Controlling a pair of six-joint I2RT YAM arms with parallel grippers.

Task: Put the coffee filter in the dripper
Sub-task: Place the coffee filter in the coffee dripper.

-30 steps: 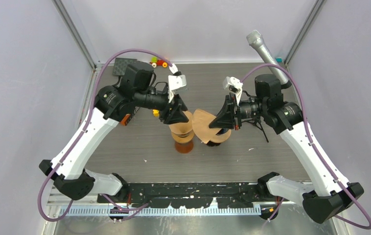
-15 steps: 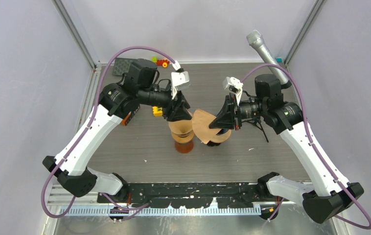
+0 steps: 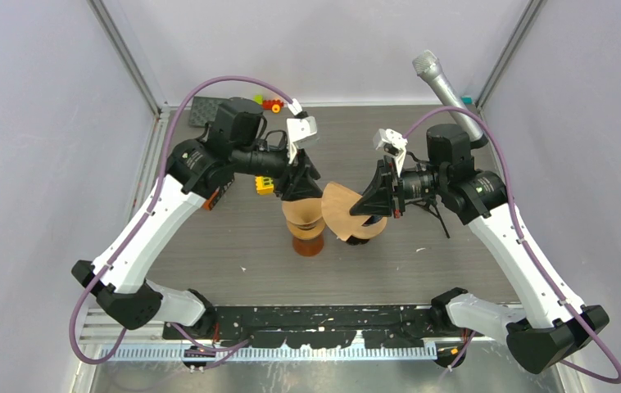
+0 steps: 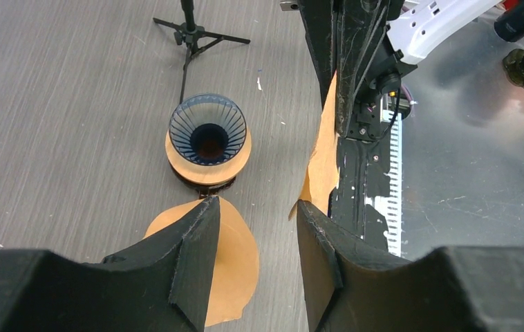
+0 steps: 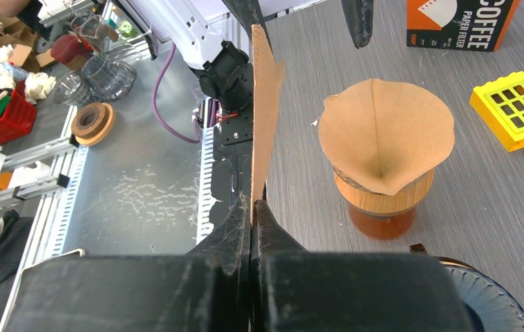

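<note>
My right gripper [image 5: 252,202] is shut on a flat brown coffee filter [image 5: 266,104], held upright and edge-on; from above the filter [image 3: 337,210] hangs just left of the gripper [image 3: 364,205]. The dark ribbed dripper [image 4: 207,131] sits on a wooden ring, empty, and in the top view the dripper [image 3: 358,239] is mostly hidden below the held filter. My left gripper [image 4: 254,207] is open and holds nothing. It hovers [image 3: 299,187] above a wood-collared amber stand [image 5: 384,200] that carries an opened filter cone [image 5: 384,135].
An orange coffee filter box [image 5: 460,24] and a yellow brick [image 5: 515,111] lie to the left of the stand. A small black tripod [image 4: 190,34] stands right of the dripper, a microphone [image 3: 438,78] at the far right. Small toys [image 3: 268,104] lie at the back.
My left gripper has drawn back a little from the stand's filter cone. The right arm and its filter have stayed put.
</note>
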